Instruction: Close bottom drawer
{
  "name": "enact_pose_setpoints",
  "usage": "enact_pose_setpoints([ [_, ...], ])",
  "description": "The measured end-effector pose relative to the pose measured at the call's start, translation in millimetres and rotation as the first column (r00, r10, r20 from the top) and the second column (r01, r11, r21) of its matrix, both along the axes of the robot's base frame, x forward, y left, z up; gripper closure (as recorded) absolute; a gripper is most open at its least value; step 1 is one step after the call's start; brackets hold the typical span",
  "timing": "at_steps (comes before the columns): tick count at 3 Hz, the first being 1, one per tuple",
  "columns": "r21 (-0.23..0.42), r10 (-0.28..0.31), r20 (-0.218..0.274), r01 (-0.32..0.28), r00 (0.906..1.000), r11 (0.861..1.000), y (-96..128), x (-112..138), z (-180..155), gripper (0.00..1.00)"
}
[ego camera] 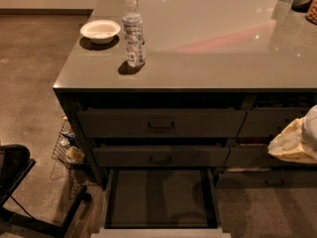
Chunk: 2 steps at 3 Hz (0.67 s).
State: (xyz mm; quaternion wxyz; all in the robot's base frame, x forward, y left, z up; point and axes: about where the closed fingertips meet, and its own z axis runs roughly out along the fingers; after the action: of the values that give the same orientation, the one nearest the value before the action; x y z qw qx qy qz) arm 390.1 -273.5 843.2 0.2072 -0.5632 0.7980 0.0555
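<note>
The bottom drawer (161, 198) is the lowest of three wide dark grey drawers in the cabinet and stands pulled far out. Its dark box interior looks empty, and its pale front edge (161, 232) lies at the bottom of the view. The two wide drawers above it, top (161, 123) and middle (161, 156), are shut. My gripper (297, 140) shows as a pale cream shape at the right edge, in front of the narrower right-hand drawers, to the right of and above the open drawer and apart from it.
On the grey countertop (223, 43) stand a water bottle (133, 32) and a white bowl (100, 31) near the left end. A wire rack (67, 148) stands on the floor left of the cabinet. A black chair base (29, 197) is at the lower left.
</note>
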Motion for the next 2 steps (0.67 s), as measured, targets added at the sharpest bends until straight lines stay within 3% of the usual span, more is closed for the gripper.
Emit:
enact_pose_setpoints([
  [1, 0.036, -0.005, -0.003, 0.005, 1.0, 0.999, 5.1, -2.7, -59.6, 1.0],
  [2, 0.095, -0.037, -0.034, 0.04, 0.9987, 0.995, 0.7, -13.9, -154.2, 1.0],
])
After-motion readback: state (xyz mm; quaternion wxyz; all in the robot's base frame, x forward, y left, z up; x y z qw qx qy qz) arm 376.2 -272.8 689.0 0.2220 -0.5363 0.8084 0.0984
